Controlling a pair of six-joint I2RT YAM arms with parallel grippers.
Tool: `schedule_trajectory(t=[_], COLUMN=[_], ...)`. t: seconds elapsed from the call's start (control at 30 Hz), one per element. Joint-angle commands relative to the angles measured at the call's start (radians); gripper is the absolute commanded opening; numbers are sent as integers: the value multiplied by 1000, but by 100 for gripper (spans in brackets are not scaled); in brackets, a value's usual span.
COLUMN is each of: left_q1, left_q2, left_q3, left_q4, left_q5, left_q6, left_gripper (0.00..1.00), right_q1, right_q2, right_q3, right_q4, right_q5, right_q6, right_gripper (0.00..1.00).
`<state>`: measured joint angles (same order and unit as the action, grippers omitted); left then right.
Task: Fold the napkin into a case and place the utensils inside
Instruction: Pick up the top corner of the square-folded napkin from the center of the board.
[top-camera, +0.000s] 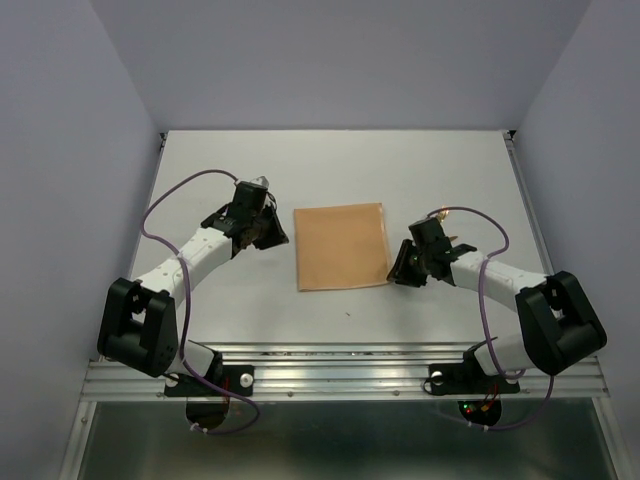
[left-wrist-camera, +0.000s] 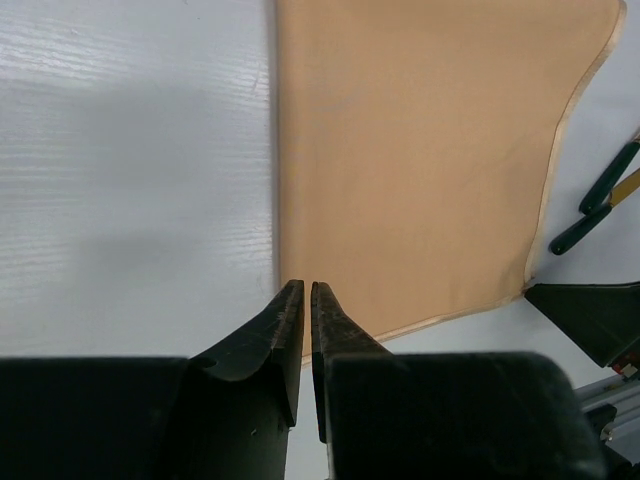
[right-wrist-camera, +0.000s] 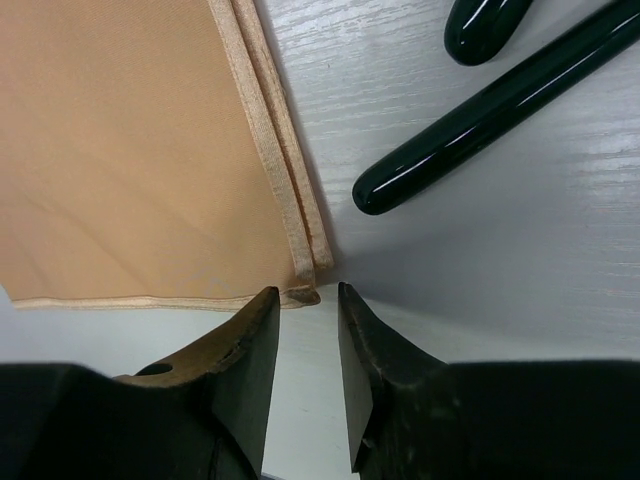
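Napkin of peach-orange cloth (top-camera: 341, 247) lies flat mid-frame on white counter (top-camera: 400, 170); left tool (left-wrist-camera: 306, 288) barely parted, right tool (right-wrist-camera: 308, 290) wider, both empty.

Matt, soft peach cloth for the napkin (top-camera: 340, 246), stitched hem showing. Bench (left-wrist-camera: 130, 150) matt white, faintly grained. Dark handles on the utensils (right-wrist-camera: 490, 115), right of the cloth: smooth, high-gloss, glinting. Right gripper (right-wrist-camera: 308, 300): matt black plastic, scuffed along inner edges.

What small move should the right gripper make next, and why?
Probably ease the right gripper forward and close on the napkin corner: its jaws stand open and empty, and the doubled hem lies just ahead of the tips, ready for another fold.
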<state>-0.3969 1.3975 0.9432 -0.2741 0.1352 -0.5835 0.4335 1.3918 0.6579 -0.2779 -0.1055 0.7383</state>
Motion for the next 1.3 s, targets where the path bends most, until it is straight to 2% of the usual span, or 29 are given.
schedule_trajectory(t=[0.0, 0.1, 0.43, 0.63, 0.73, 0.83, 1.0, 1.07, 1.2, 1.27], left_q1=[4, 4, 4, 4, 4, 4, 4, 4, 4, 4], left_q2=[-20, -14, -18, -18, -17, -15, -14, -14, -9, -9], left_q3=[20, 16, -6, -7, -9, -9, -17, -18, -17, -17], left_q4=[-2, 6, 24, 30, 35, 38, 46, 50, 53, 53], left_q5=[7, 10, 27, 32, 37, 41, 47, 52, 56, 58], left_q6=[17, 16, 10, 11, 11, 13, 14, 14, 16, 17], left_gripper=[20, 20, 20, 20, 20, 20, 20, 20, 20, 20], right_q1=[8, 8, 8, 8, 8, 8, 8, 8, 8, 8], right_q2=[4, 6, 27, 26, 29, 33, 41, 36, 21, 13], right_q3=[2, 8, 11, 8, 3, 0, 2, 2, 5, 8], right_q4=[62, 62, 63, 65, 59, 59, 59, 55, 52, 46], right_q5=[-23, -26, -40, -43, -40, -42, -43, -43, -28, -22], right_q6=[22, 23, 22, 21, 21, 19, 19, 19, 24, 24], right_gripper=[34, 29, 28, 24, 26, 37, 38, 36, 21, 16])
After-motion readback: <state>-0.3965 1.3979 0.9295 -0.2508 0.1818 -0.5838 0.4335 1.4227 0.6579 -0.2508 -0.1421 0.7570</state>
